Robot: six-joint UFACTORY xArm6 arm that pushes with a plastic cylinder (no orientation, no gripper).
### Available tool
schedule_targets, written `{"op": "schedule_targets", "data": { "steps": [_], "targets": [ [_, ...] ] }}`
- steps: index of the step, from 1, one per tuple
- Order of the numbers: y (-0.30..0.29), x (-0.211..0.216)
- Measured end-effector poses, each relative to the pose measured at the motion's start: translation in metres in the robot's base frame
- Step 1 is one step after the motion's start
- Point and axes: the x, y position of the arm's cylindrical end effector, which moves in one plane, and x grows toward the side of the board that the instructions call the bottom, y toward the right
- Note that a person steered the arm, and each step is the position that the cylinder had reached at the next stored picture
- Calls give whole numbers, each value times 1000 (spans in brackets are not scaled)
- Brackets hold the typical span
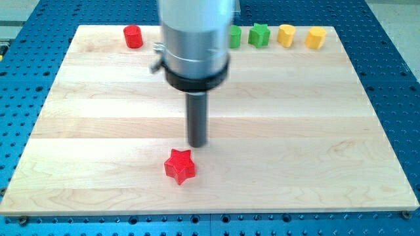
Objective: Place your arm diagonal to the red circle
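Observation:
The red circle block [133, 37] stands near the board's top left corner. My tip [197, 145] rests on the board in the lower middle, far below and to the right of the red circle. A red star block [180, 166] lies just below and left of my tip, apart from it by a small gap. The arm's silver and black body [195, 46] hangs over the upper middle of the board.
Along the top edge lie a green block [234, 37] partly hidden by the arm, a green star [260, 35], a yellow block [286, 35] and another yellow block [315, 38]. The wooden board [315, 131] sits on a blue perforated table.

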Motion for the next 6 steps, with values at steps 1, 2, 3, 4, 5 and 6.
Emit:
{"op": "schedule_targets", "data": {
  "steps": [1, 2, 3, 4, 5, 6],
  "targets": [
    [-8, 40],
    [1, 28],
    [-74, -45],
    [-171, -133],
    [-239, -213],
    [-226, -292]
  ]
}}
